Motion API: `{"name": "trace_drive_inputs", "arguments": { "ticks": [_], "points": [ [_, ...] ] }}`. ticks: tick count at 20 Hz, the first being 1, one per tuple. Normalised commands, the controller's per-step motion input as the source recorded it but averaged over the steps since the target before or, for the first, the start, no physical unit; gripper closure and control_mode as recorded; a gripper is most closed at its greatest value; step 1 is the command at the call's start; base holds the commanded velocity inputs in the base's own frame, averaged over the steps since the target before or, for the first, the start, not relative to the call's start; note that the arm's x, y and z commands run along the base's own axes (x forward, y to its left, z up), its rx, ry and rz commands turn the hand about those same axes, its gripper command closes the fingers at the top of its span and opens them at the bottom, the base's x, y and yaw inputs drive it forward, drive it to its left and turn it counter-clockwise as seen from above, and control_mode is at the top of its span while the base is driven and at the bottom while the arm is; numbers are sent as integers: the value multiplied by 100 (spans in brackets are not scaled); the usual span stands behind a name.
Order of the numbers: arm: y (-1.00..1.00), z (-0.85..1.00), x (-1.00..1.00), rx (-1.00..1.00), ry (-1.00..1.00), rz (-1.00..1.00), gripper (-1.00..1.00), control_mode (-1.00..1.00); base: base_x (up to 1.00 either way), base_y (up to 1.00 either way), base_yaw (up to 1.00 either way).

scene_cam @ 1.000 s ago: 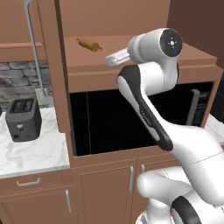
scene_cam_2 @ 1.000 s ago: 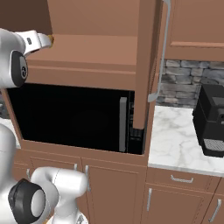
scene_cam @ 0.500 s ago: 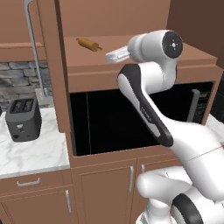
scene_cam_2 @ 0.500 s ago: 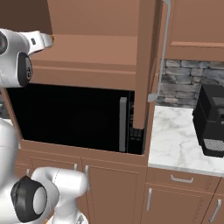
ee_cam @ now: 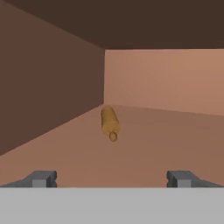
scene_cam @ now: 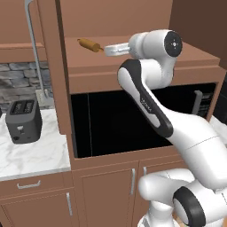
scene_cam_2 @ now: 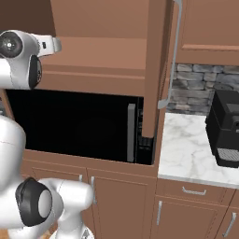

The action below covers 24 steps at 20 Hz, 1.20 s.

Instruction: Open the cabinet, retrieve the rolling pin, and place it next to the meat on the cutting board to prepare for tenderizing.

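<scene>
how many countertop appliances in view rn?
2: a toaster on the marble counter left of the open cabinet, and a black coffee machine on the counter to its right. Others may be out of frame.

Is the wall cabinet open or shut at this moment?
Open. The cabinet door stands swung out edge-on, the shelf inside is exposed, and the rolling pin lies on it just ahead of the open gripper.

Kitchen: built-in microwave (scene_cam: 142, 117), toaster (scene_cam: 24, 120), marble counter (scene_cam: 33, 153).
</scene>
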Motion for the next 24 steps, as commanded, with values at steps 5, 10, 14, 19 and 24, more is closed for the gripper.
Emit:
{"name": "trace_drive_inputs", "arguments": {
  "ticks": [5, 10, 14, 19, 24],
  "points": [
    [21, -6, 24, 0, 12, 1, -100, -100, 0, 0, 0],
    [13, 0, 33, 0, 14, 3, -100, -100, 0, 0, 0],
    [7, -7, 27, 0, 3, 6, -100, -100, 0, 0, 0],
    [7, -15, 20, -4, 0, 6, -100, -100, 0, 0, 0],
    [7, -11, 16, -3, 0, 6, -100, -100, 0, 0, 0]
  ]
}}
